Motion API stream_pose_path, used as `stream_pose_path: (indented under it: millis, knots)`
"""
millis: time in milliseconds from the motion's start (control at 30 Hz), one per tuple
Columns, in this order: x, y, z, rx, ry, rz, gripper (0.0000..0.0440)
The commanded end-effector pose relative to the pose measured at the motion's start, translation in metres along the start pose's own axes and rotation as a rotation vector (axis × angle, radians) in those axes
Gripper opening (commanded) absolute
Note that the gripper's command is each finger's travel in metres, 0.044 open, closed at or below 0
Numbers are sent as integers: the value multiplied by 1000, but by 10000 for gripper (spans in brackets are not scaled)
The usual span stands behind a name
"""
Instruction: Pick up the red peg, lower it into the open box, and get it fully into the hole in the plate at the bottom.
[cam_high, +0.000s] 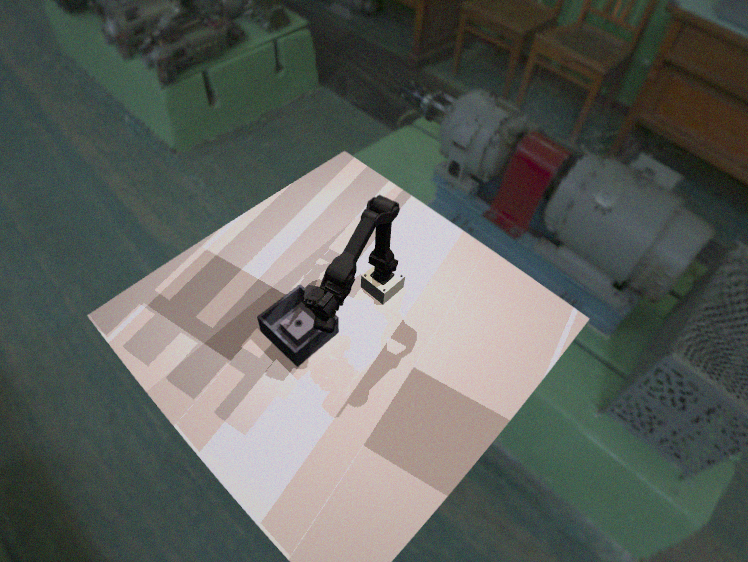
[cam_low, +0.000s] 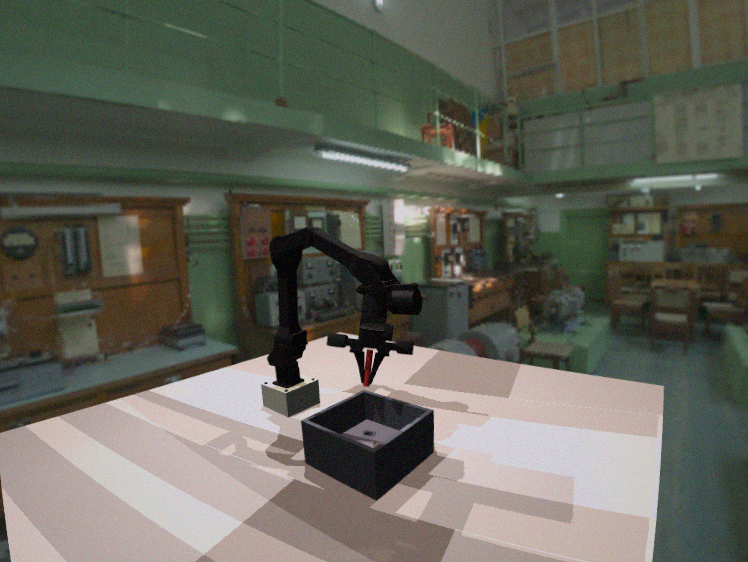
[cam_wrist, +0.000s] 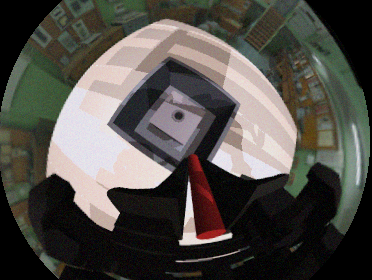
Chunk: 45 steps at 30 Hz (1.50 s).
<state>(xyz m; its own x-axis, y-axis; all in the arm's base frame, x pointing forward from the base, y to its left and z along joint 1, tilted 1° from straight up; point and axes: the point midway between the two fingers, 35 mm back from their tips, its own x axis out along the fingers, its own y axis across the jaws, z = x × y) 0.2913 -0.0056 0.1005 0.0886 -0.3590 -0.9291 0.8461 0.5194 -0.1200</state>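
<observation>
Where the wrist view shows its lower centre, one gripper (cam_high: 326, 328) (cam_low: 367, 383) (cam_wrist: 193, 160), clamped on one red peg (cam_low: 367, 367) (cam_wrist: 205, 205), held aslant, tip near the near rim of the box. Box (cam_high: 298, 355) (cam_low: 341, 458) (cam_wrist: 132, 139): one, open, lower centre of the exterior view. Plate (cam_high: 289, 326) (cam_low: 353, 430) (cam_wrist: 159, 119): one, with one hole. Likely faults: tip catching the rim if lowered too soon; peg jamming at the hole, from its tilt.
</observation>
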Motion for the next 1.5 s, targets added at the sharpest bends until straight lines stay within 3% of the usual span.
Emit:
stream_pose_path:
  millis: [0, 400, 700, 933, 1033, 1367, 1467]
  knots:
    - [12, 3, 16, 8, -3, -3, 0]
    - [50, 9, 56, -23, 30, 34, 0]
    - [79, 14, 61, -106, 83, 69, 8]
    - [99, 16, 57, -152, 143, 79, 149]
    - [100, 17, 67, -178, 137, 90, 158]
    - [90, 42, 96, -177, 173, 156, 420]
    - [86, 52, 105, -183, 185, 185, 440]
